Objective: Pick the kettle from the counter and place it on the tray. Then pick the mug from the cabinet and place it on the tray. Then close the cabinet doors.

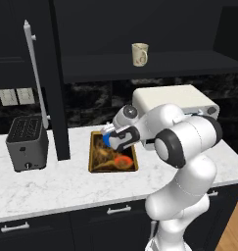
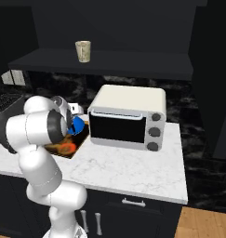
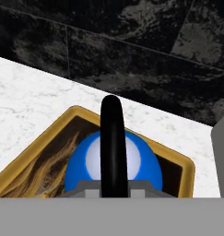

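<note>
The gripper (image 1: 110, 138) is over the far end of the tray (image 1: 94, 156), and the blue kettle (image 3: 83, 166) sits right at it, low in the hand view at about 6 o'clock, with its black arched handle (image 3: 113, 138) rising straight up the middle of that view. The fingers seem to be clamped on the handle, though the fingertips themselves are hidden, so I cannot tell for sure. In the left base view only a sliver of the kettle (image 1: 106, 140) peeps out at 9 o'clock of the hand; in the right base view the kettle (image 2: 77, 125) shows at 3 o'clock of the wrist, above the tray (image 2: 63, 149). Whether the kettle touches the tray cannot be told. The mug (image 1: 139, 54) stands upright on the cabinet (image 1: 154, 66) shelf, at 12 o'clock from the hand and well apart. The toaster (image 1: 26, 142) stands on the counter (image 1: 57, 184) at 9 o'clock of the tray, the toaster oven (image 2: 128, 116) at 3 o'clock. One cabinet door (image 1: 39, 78) stands open edge-on between toaster and tray.
</note>
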